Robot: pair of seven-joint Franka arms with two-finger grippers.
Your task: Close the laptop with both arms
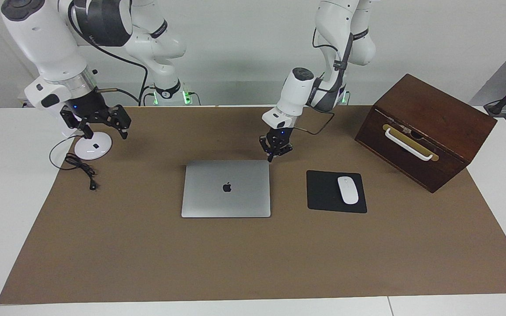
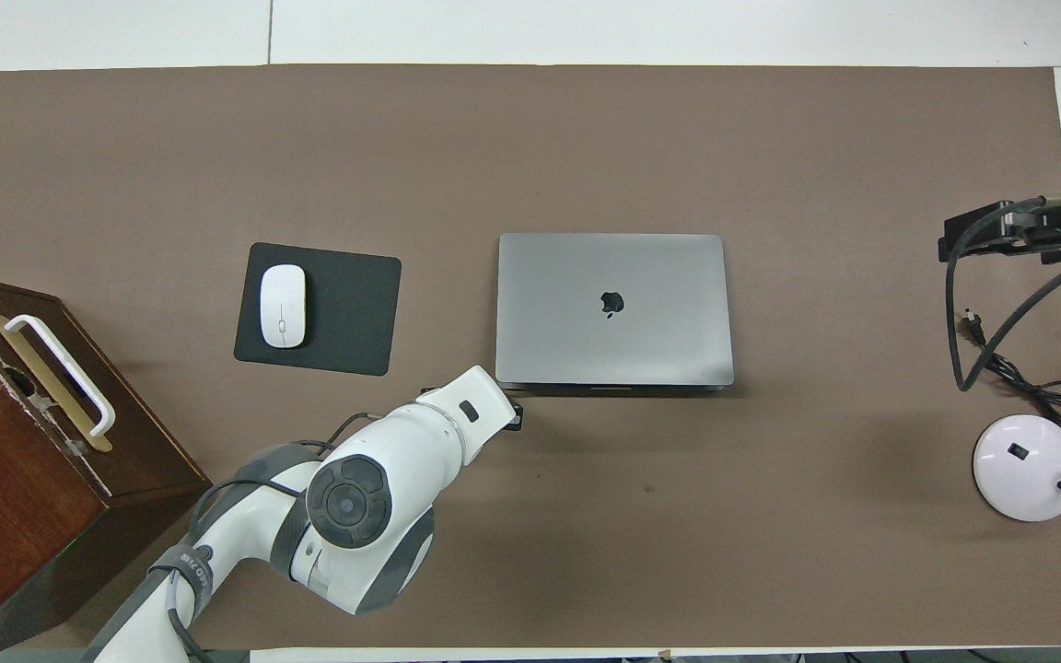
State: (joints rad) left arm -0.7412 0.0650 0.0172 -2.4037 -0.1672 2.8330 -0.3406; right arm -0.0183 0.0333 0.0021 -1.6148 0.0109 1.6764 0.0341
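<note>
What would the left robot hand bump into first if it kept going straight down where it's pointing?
Probably the brown mat, right beside the closed laptop's corner nearest the robots. The shut left gripper points down there, though it might clip that corner; depth is unclear.

Two high opposing views, one shared table [image 1: 253, 263]

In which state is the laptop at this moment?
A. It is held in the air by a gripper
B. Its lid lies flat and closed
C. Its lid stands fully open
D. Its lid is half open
B: the laptop lies flat on the brown mat, lid down with the logo facing up, no keyboard showing and no gripper on it.
</note>
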